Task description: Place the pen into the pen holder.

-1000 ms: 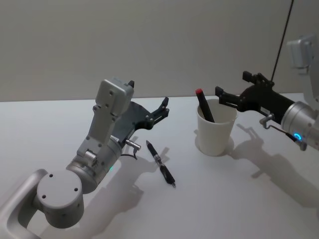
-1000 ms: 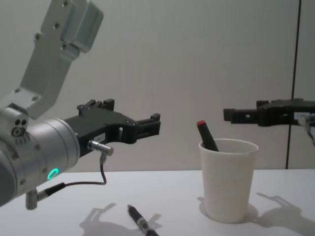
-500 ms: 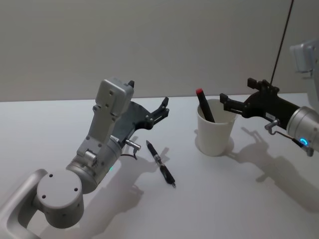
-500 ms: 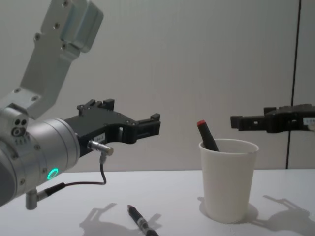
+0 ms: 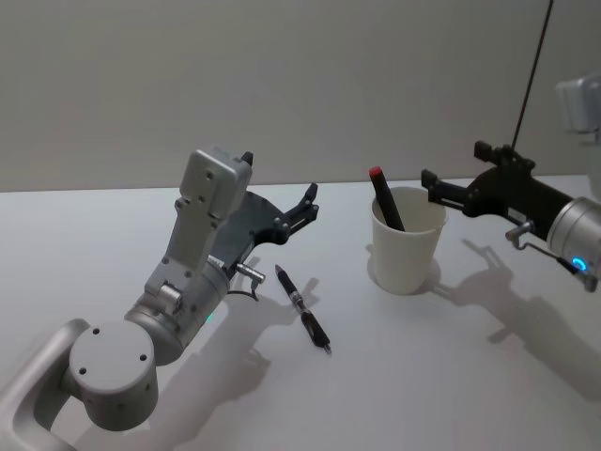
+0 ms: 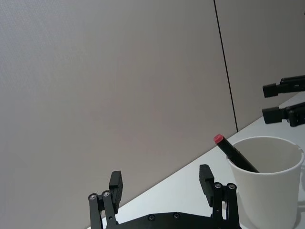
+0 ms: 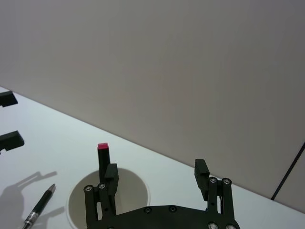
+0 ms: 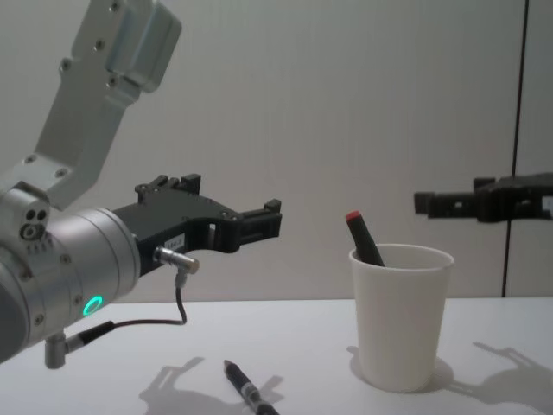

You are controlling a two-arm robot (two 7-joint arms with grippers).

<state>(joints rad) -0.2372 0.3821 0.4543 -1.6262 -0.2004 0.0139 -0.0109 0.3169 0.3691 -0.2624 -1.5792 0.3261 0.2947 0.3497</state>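
Observation:
A black pen (image 5: 302, 320) lies flat on the white table, between my left arm and the pen holder (image 5: 406, 249); it also shows low in the chest view (image 8: 246, 391). The pen holder (image 8: 402, 316) is a white paper cup standing upright. A red-capped black pen (image 5: 383, 195) leans inside it. My left gripper (image 5: 310, 203) hovers open above the table, behind the lying pen and left of the cup, holding nothing. Off the cup's right side my right gripper (image 5: 430, 185) is open and empty, a little above the rim.
The white table (image 5: 451, 376) ends at a plain wall behind it. A thin dark vertical line (image 8: 518, 112) runs down the wall at the right. The left arm's grey body (image 5: 188, 282) takes up the near left of the table.
My right gripper has drawn back to the right, away from above the cup. The left arm, the lying pen and the cup have not moved.

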